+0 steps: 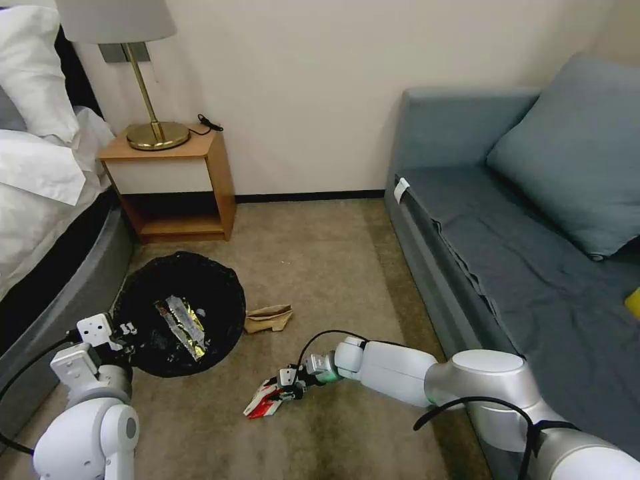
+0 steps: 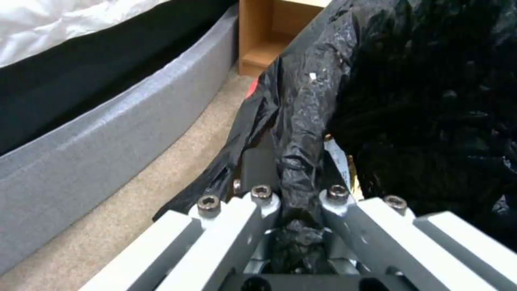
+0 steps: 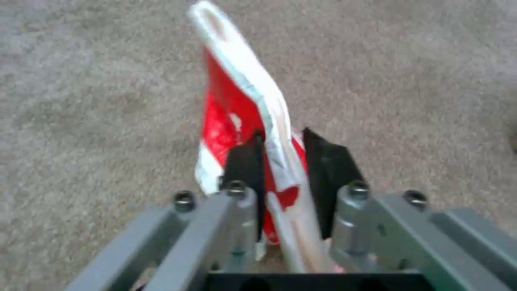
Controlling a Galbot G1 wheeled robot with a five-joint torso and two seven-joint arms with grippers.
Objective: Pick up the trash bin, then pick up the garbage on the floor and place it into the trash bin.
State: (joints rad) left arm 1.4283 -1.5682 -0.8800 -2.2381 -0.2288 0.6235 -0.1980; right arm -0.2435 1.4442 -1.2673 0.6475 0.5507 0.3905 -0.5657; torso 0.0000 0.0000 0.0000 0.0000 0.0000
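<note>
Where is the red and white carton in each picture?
Head view: the red-and-white folded carton lies low in the middle on the tan carpet, at the right gripper.
Left wrist view: not in it.
Right wrist view: the carton stands in the centre, between the right gripper fingers.
Shared landmark: the tan carpet.

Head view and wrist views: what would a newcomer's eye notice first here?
First, the red-and-white folded carton on the beige carpet, with the right gripper around it. Next, the small round bin lined with a crinkled black plastic bag near the bed, its rim clamped by the left gripper, with a shiny snack wrapper inside. A crumpled tan paper bag lies beside the bin.
</note>
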